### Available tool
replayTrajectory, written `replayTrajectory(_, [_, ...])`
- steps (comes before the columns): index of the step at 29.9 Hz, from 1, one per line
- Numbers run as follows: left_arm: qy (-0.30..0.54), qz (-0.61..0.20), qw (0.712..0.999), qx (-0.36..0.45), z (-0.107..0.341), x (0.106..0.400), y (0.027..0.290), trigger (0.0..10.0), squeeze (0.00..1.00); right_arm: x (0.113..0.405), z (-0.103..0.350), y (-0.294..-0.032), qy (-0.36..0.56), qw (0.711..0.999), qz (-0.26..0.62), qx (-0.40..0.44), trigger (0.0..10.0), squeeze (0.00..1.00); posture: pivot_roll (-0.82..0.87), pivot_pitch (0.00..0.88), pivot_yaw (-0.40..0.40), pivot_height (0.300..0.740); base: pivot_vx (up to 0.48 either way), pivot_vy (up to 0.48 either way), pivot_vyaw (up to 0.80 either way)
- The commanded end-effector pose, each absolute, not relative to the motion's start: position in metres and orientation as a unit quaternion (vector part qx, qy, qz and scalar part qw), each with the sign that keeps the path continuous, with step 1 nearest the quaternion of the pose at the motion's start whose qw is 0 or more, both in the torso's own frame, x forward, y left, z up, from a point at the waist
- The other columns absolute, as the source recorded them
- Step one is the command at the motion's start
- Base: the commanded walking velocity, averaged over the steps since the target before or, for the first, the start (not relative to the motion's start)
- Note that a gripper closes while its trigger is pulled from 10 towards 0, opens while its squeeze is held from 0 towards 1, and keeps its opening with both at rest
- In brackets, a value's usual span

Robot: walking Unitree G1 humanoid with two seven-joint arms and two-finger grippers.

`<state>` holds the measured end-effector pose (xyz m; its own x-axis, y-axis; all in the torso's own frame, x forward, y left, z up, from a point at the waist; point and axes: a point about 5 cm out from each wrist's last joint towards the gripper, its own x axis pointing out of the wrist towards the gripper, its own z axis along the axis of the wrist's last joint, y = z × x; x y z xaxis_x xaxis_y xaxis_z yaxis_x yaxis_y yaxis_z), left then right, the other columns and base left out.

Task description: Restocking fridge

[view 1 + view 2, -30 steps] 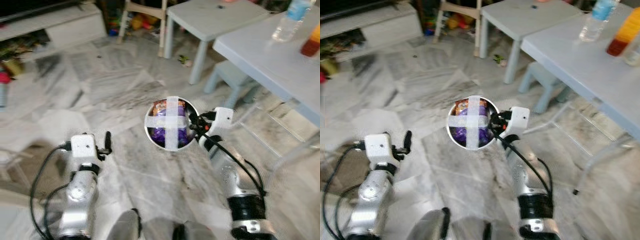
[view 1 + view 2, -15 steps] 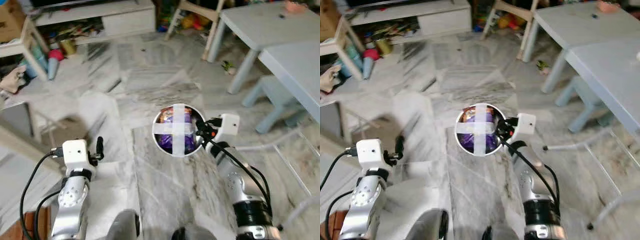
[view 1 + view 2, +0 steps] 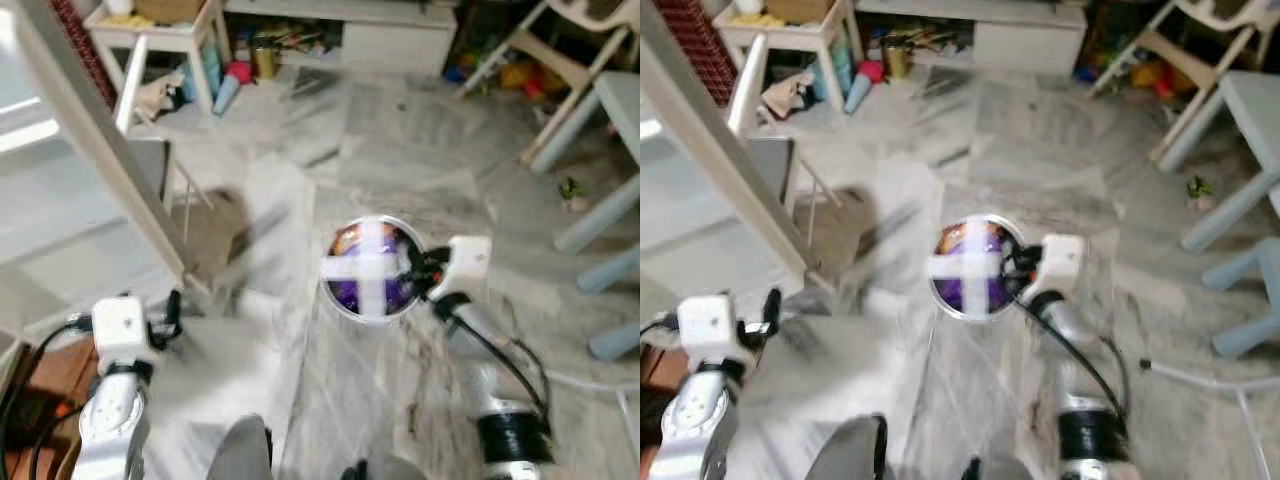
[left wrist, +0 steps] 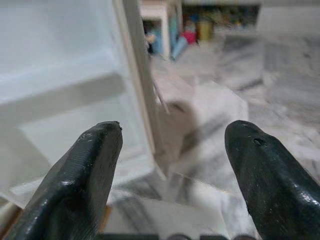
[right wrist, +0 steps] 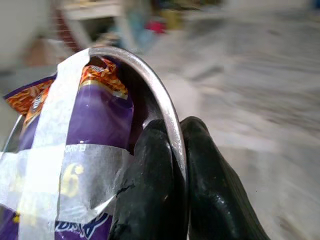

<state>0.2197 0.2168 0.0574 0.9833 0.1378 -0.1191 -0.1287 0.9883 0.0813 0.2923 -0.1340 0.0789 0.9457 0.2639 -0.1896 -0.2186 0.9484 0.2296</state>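
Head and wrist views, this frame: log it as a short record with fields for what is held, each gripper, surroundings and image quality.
held item: metal bowl with a purple snack packet inside, white tape crossed over the top
right gripper: shut on the bowl's rim, one finger inside, one outside
left gripper: open, holding nothing, pointed toward the white fridge door
surroundings: marble floor, small white table, low white cabinet
image quality: motion-blurred
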Motion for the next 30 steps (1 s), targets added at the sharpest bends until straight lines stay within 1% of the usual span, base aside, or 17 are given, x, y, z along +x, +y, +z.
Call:
replayTrajectory(1, [0.067,0.060,0.995,0.040,0.053,0.217,0.211,10.0,0.00,0.293,0.079,-0.142,0.103,0.983,0.115,0.094,10.0,0.00,0.11,0.083,-0.051,0.740,0.000,0.000,0.78])
replayTrajectory(5, [0.055,0.059,0.996,0.041,0.059,0.219,0.209,10.0,0.00,0.295,0.080,-0.145,0.091,0.986,0.115,0.075,10.0,0.00,0.12,0.059,-0.062,0.740,0.000,0.000,0.78])
replayTrajectory(7, [0.052,0.066,0.996,0.041,0.061,0.215,0.212,10.0,0.00,0.295,0.081,-0.154,0.083,0.988,0.100,0.078,10.0,0.00,0.13,0.043,-0.066,0.740,0.000,0.000,0.78])
replayTrajectory(11, [0.061,0.075,0.994,0.043,0.056,0.203,0.217,10.0,0.00,0.288,0.077,-0.166,0.083,0.990,0.077,0.084,10.0,0.00,0.13,0.042,-0.055,0.740,0.000,0.000,0.78])
replayTrajectory(15, [0.077,0.080,0.993,0.036,0.048,0.196,0.217,10.0,0.00,0.284,0.071,-0.170,0.090,0.990,0.065,0.085,10.0,0.00,0.13,0.038,-0.056,0.740,0.000,0.000,0.78])
replayTrajectory(21, [0.072,0.076,0.994,0.034,0.049,0.202,0.210,10.0,0.00,0.282,0.069,-0.161,0.093,0.989,0.076,0.089,10.0,0.00,0.12,0.040,-0.063,0.740,0.000,0.000,0.78])
replayTrajectory(30, [0.062,0.073,0.995,0.026,0.052,0.208,0.207,10.0,0.00,0.285,0.071,-0.162,0.090,0.989,0.082,0.086,10.0,0.00,0.11,0.054,-0.067,0.740,0.000,0.000,0.78])
